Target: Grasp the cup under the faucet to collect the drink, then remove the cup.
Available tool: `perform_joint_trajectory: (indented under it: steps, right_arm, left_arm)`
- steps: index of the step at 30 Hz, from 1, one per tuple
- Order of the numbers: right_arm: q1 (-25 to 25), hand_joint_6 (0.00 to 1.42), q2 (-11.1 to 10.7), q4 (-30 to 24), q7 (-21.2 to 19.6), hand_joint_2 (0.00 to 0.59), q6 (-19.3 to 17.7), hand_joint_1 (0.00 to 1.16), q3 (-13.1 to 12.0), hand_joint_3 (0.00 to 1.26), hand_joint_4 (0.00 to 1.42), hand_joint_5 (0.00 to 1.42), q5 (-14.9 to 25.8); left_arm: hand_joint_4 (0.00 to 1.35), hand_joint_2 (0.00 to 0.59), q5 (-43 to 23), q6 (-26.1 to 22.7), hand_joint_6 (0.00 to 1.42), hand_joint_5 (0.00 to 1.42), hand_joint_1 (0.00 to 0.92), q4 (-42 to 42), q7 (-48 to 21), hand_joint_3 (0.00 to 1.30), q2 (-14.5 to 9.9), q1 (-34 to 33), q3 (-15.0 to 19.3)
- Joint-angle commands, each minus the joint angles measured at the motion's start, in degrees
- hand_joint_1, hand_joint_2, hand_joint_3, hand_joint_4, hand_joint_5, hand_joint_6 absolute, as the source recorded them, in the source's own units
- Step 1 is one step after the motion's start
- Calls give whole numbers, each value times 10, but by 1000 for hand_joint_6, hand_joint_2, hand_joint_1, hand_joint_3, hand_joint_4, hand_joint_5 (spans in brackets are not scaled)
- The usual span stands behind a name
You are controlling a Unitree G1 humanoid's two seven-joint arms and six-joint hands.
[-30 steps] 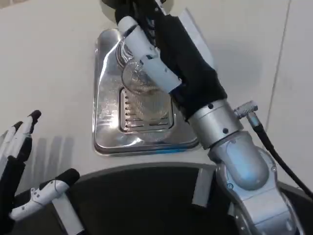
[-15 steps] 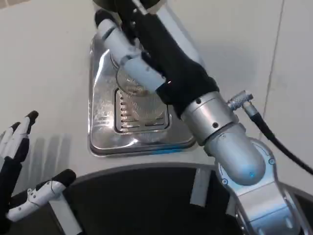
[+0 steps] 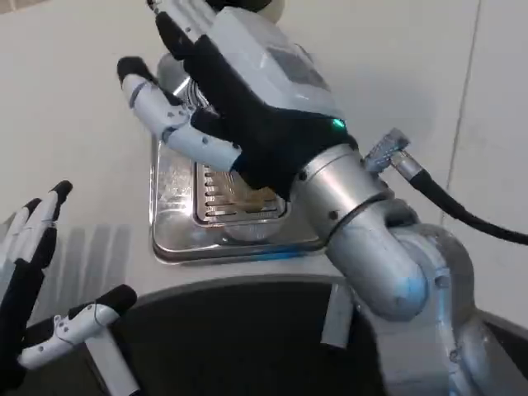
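Over ribbed steel tray (image 3: 177, 235), right hand (image 3: 247, 99).

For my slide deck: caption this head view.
Right robot hand raised over the steel drip tray; left robot hand open.

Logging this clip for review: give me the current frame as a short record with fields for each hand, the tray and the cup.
right hand: raised over the drip tray, white back up, fingers spread, nothing visibly held
left hand: at the lower left, fingers apart, holding nothing
drip tray: shiny metal, slotted grate, on the white table, partly hidden by the right hand
cup: clear, on the drip tray, partly hidden by the right hand
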State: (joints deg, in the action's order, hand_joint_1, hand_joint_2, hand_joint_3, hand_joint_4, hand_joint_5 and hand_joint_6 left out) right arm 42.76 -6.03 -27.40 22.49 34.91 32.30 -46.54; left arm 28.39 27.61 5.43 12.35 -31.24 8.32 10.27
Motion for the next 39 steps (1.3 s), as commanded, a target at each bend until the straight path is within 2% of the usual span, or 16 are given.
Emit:
perform_joint_trajectory:
  steps: [1,8,12,20,23,27,31,39]
  right_arm:
    - [19,0,-3,-9,69,547,2,0,42,0,0,0,-80]
    - [20,0,15,-12,133,557,-10,0,37,0,0,0,-138]
    - [15,0,27,-10,140,561,-20,0,30,0,0,0,-153]
    - [-11,0,34,-7,119,570,-48,3,7,0,0,0,-152]
    - [-23,0,37,-8,105,571,-63,5,-1,0,0,0,-151]
    - [-26,0,38,3,96,583,-76,12,-18,0,0,0,-141]
    - [-26,0,43,14,89,586,-83,16,-27,0,0,0,-133]
    - [-28,0,48,21,86,584,-88,26,-32,0,0,0,-130]
  left_arm:
    - [0,50,16,11,6,2,0,15,24,0,7,-6,-9]
    - [0,53,13,29,7,0,0,38,43,0,20,-37,-26]
    - [0,54,10,32,8,0,5,45,45,0,29,-63,-38]
    - [0,38,16,30,32,21,0,66,52,0,50,-110,-63]
    - [0,31,13,34,43,25,14,81,42,0,48,-126,-74]
    - [0,33,-16,42,2,0,77,106,-13,0,34,-155,-93]
    - [0,45,-42,60,0,0,181,136,-12,0,47,-179,-93]
    - [0,48,-39,68,6,0,225,164,8,0,68,-210,-100]
